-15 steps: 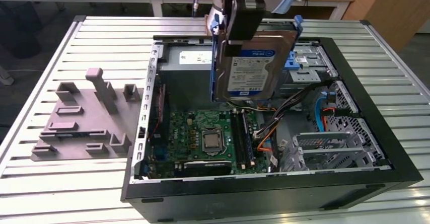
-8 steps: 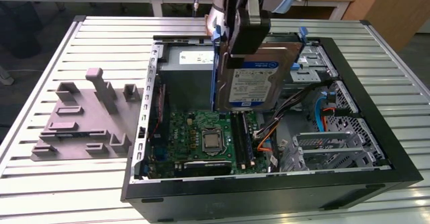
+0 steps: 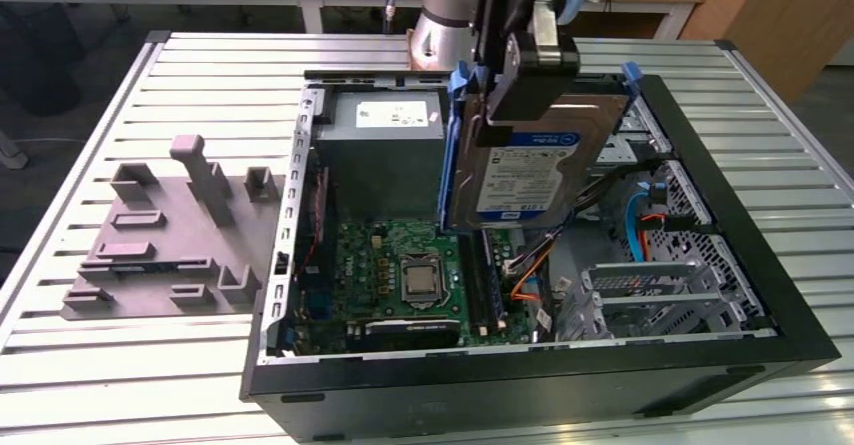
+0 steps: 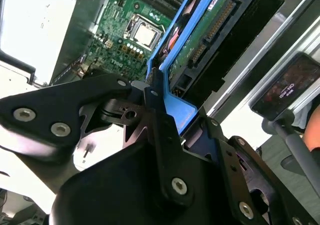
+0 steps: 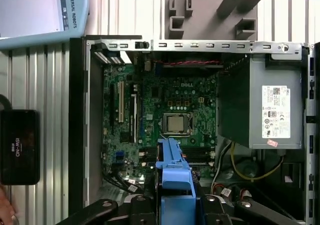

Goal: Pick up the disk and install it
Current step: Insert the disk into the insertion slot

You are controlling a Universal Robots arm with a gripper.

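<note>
The slatted table [image 3: 200, 75] bears an open black computer case [image 3: 534, 390] beneath my hand [image 3: 518, 105], holding a grey box [image 3: 387, 155] with a white sticker and a green motherboard [image 3: 400, 265]. Above these hangs the disk [image 3: 534, 180], long axis near upright, blue-and-white label showing; my hand is clamped on its blue frame.

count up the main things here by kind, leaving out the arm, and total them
disk, held upright over the case by the gripper: 1
open computer case: 1
grey metal box inside the case: 1
green circuit board inside the case: 1
grey moulded block beside the case: 1
total: 5
</note>
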